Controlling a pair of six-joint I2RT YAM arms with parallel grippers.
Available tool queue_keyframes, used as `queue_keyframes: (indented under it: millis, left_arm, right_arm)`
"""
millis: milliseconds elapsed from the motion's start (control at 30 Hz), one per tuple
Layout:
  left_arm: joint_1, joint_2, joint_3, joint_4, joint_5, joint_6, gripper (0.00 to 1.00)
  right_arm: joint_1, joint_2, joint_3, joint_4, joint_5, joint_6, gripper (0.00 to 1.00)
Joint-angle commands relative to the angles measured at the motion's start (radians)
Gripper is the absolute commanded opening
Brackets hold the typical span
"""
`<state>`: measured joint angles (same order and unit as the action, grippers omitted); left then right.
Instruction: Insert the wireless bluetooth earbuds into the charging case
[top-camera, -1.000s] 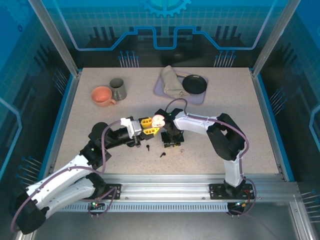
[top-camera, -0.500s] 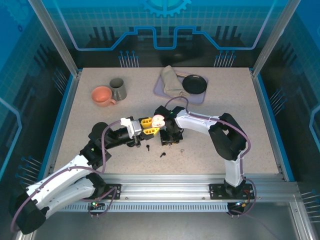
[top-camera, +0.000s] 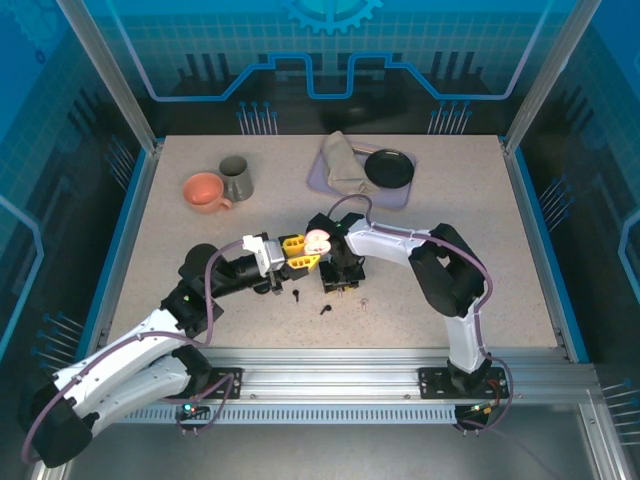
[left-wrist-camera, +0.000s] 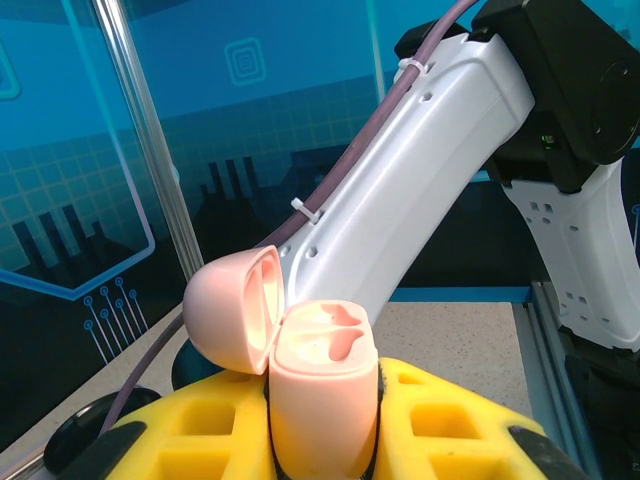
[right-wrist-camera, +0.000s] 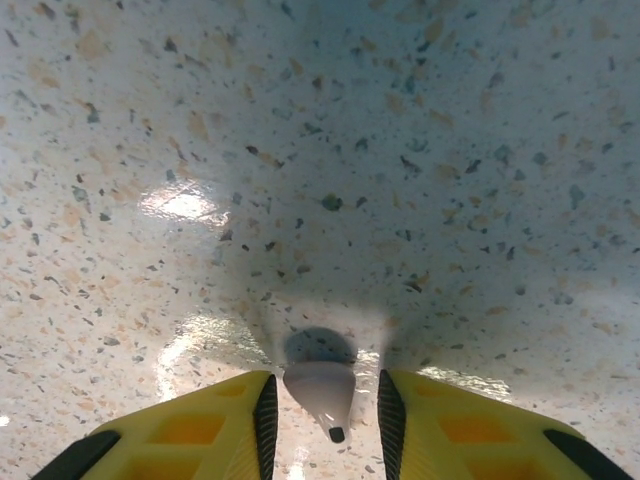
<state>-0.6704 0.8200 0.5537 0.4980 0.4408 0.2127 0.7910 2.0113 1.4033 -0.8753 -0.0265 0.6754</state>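
Far left of the charging case (top-camera: 317, 241), toward the back of the surface (top-camera: 450, 220): orange cup (top-camera: 205, 192) and grey mug (top-camera: 236, 178), touching or nearly so.

Left gripper (top-camera: 299, 253): closed on the charging case and holding it clear of the surface. Its yellow fingers (left-wrist-camera: 450, 440) clamp the pink body from both sides. The lid is hinged open to the left. Both wells are seen empty from the left wrist.

In front of the case, on the surface: two black earbuds (top-camera: 297, 294) (top-camera: 325, 309), apart from each other and outside the case.

Just right of the case: right gripper (right-wrist-camera: 322, 400), low over the surface and partly closed around a pale earbud (right-wrist-camera: 318, 385). A narrow gap shows on each side of it, so a firm grip cannot be confirmed.

Behind and right of the case: tray (top-camera: 408, 194) carrying a folded cloth (top-camera: 343, 165) and a black dish (top-camera: 389, 168)
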Motion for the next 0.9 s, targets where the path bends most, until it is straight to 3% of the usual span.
queue_keyframes:
  millis: [0,867]
  left_arm:
    - [-0.006,-0.004,0.006,0.013,-0.006,0.014,0.00]
    - [-0.005,-0.012,-0.003,0.011,-0.017,0.022,0.00]
  right_arm:
    - [-0.004,0.023,0.028,-0.027,0.000,-0.001,0.35]
    - [0.031,0.109,0.097,-0.098,0.035,-0.007,0.29]
